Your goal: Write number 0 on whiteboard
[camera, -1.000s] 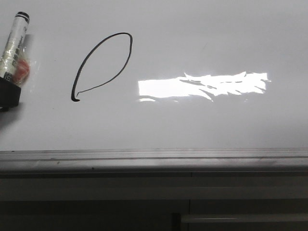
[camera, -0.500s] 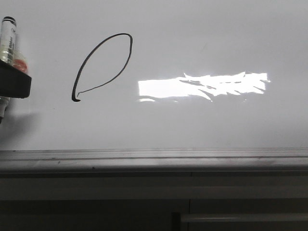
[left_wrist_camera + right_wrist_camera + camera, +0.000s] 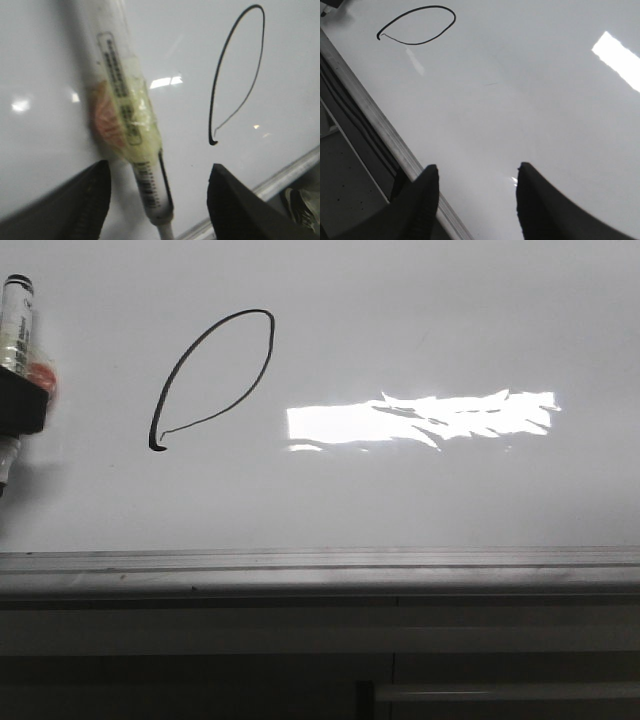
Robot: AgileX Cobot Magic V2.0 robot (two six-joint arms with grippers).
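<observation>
The number 0 is a thin black slanted loop with a hooked tail, drawn on the left part of the whiteboard. It also shows in the left wrist view and the right wrist view. A white marker wrapped in yellowish tape lies between the wide-apart jaws of my left gripper, which touch neither of its sides. In the front view the marker is at the far left, crossed by one black finger. My right gripper is open and empty over the board's near edge.
A bright rectangular glare patch lies right of the loop. The grey aluminium frame strip runs along the board's near edge, with dark space below it. The strip also shows beside my right fingers.
The marker has swung from tilted to nearly upright and shifted to the left edge of the front view. The left gripper rose beside it, then drew back slightly left. The loop is unchanged.
</observation>
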